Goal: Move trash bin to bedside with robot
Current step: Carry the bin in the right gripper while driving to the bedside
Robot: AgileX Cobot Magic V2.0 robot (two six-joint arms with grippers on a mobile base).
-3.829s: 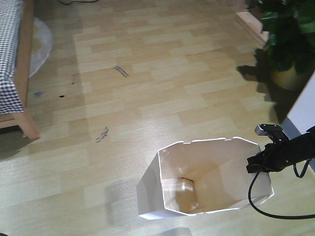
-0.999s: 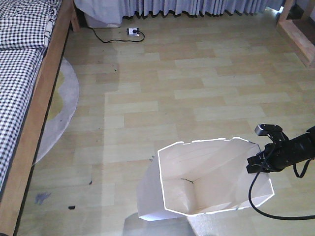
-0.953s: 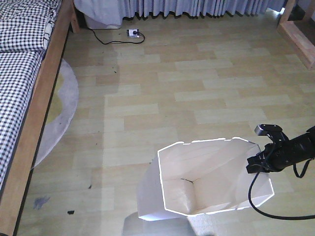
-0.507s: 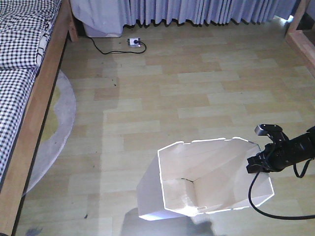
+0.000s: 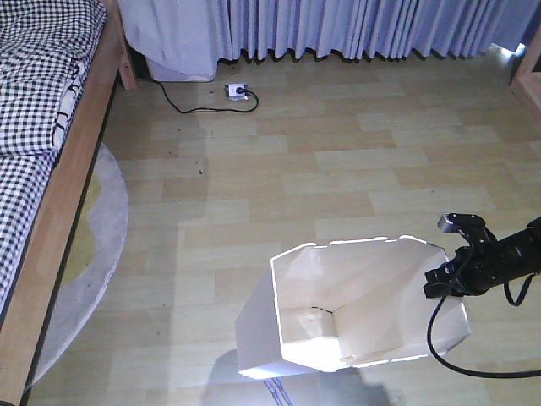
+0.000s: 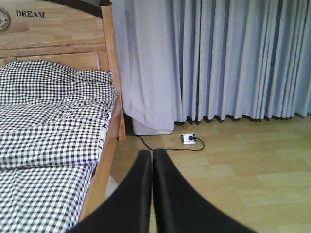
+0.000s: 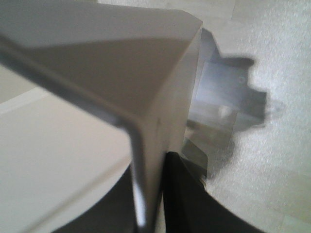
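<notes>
The white trash bin (image 5: 372, 296) is held up off the wood floor at the lower centre, open top showing a cream inside. My right gripper (image 5: 439, 283), on a thin black arm with a trailing cable, is shut on the bin's right rim. In the right wrist view the rim wall (image 7: 97, 58) sits pinched between the two black fingers (image 7: 189, 204). The bedside, a light-brown wooden bed frame (image 5: 68, 194) with checked bedding (image 5: 34, 85), runs along the left edge, well apart from the bin. My left gripper (image 6: 152, 154) is shut on nothing and points toward the curtains.
A round grey rug (image 5: 93, 254) lies partly under the bed. A power strip (image 5: 237, 90) with a black cable lies on the floor below the grey curtains (image 5: 355, 25). A wooden piece (image 5: 528, 68) shows at the right edge.
The whole scene has slid down the front view: curtains and power strip have come closer, and the plant seen earliest is gone. Bin and right gripper hold the same place in the frame.
</notes>
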